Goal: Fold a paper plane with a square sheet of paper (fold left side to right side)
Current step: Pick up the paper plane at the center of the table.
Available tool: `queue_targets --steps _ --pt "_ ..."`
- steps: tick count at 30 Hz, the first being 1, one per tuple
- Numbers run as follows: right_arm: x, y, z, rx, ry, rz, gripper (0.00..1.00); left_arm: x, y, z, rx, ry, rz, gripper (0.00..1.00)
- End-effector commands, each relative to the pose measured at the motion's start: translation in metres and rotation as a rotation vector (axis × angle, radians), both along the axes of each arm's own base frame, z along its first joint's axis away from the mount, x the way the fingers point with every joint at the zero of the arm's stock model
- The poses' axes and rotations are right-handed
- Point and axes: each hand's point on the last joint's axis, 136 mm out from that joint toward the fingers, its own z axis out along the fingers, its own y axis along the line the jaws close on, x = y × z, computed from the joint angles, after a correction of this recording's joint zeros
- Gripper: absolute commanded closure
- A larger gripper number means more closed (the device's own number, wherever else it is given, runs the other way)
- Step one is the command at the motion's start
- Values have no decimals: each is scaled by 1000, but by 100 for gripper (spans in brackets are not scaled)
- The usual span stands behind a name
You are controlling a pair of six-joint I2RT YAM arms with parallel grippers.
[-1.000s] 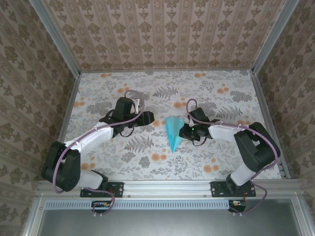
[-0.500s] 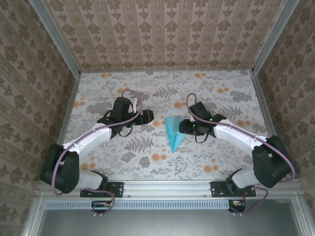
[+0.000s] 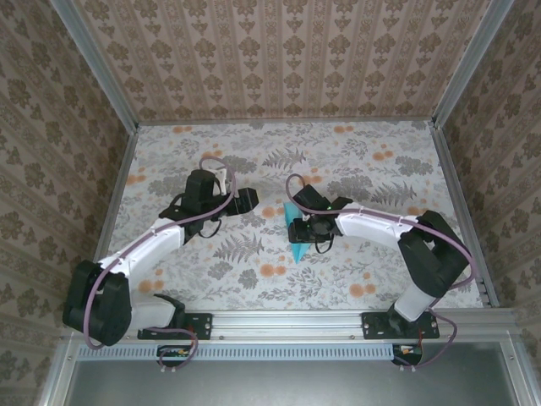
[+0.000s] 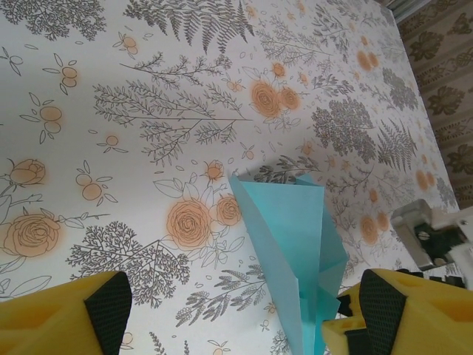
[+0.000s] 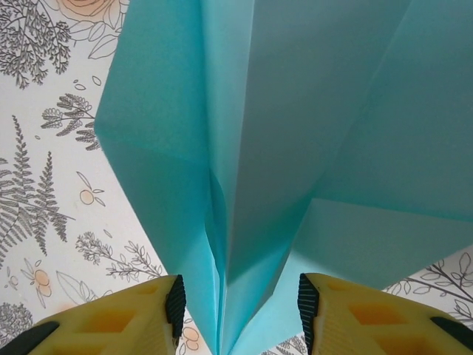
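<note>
My right gripper (image 5: 239,296), jaws apart, straddles the paper plane (image 5: 295,111) along its long axis; my left gripper (image 4: 240,303), likewise spread, stands farther off.

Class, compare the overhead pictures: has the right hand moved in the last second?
Yes: the right hand moved leftward, away from the right rail, over the paper plane.

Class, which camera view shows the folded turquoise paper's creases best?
Right wrist view: the paper plane is close up, creases and layers distinct. The left wrist view shows its wide end, smaller; the top view shows it tiny, partly under the right arm.
</note>
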Motion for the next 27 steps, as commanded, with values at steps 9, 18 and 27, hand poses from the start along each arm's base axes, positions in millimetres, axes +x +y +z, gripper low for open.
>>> queue_targets --steps 9,18,27 --pt "6 5 -13 -55 29 -14 57 2 12 1 7 -12 26 15" --pt "5 8 -27 -106 57 5 58 2 16 1 7 -11 34 14" --pt "-1 4 -39 -144 98 4 67 -1 24 7 11 -27 46 12"
